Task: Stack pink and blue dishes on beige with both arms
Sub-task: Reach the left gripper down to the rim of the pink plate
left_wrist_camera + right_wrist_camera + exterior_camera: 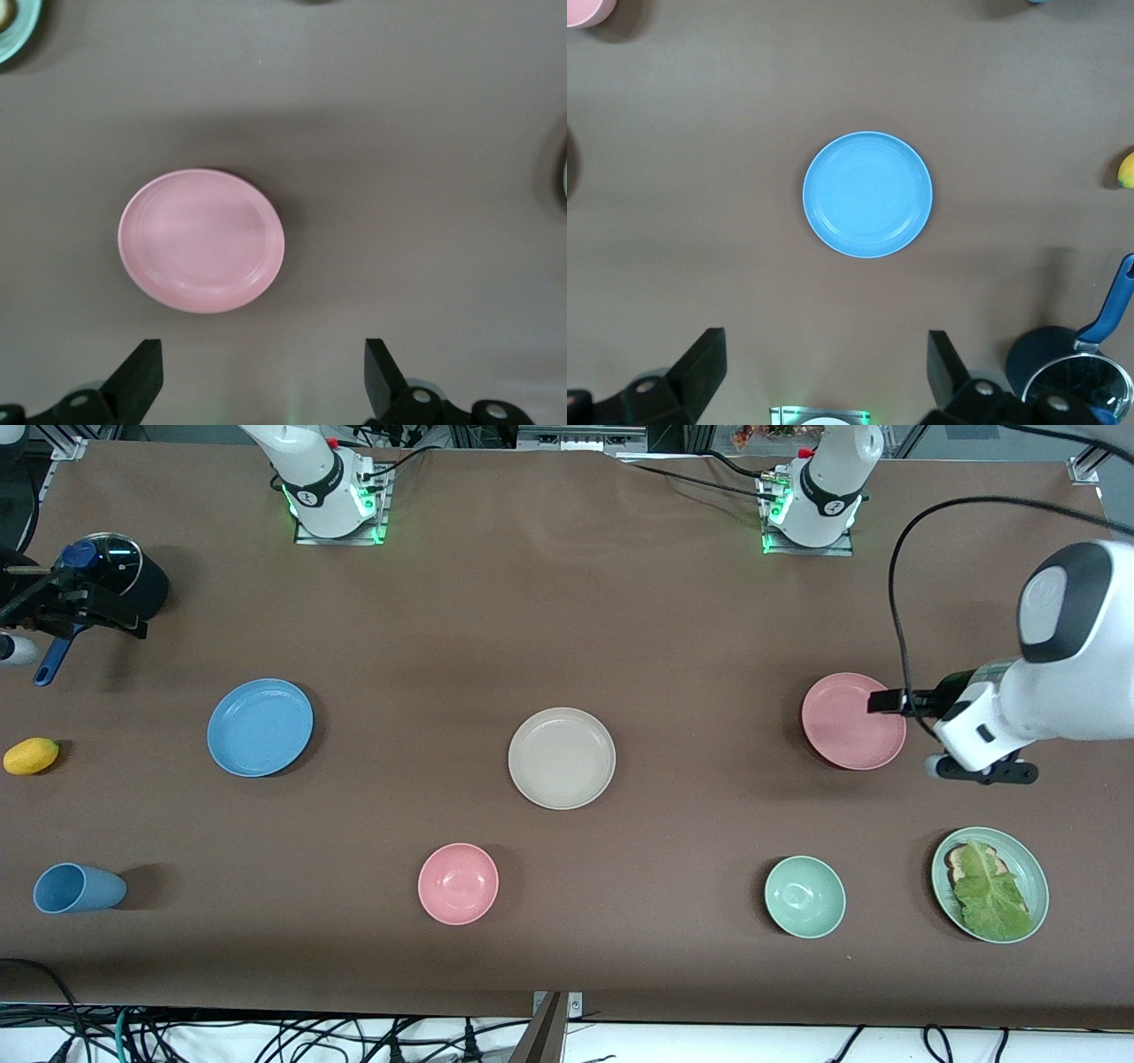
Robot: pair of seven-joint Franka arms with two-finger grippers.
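The beige plate (562, 758) lies bare at the table's middle. The blue plate (260, 727) rests flat toward the right arm's end and fills the middle of the right wrist view (867, 195). The pink plate (852, 720) rests flat toward the left arm's end, also seen in the left wrist view (201, 240). My left gripper (886, 701) hangs open over the pink plate's rim, nothing between its fingers (261, 350). High up, my right gripper (106, 611) is open and empty (824, 341), with the blue plate well below it.
A pink bowl (458, 883), a green bowl (804, 896) and a green plate with toast and lettuce (990, 883) sit nearer the front camera. At the right arm's end are a blue cup (78, 887), a mango (31, 755) and a black lidded pot (133, 567).
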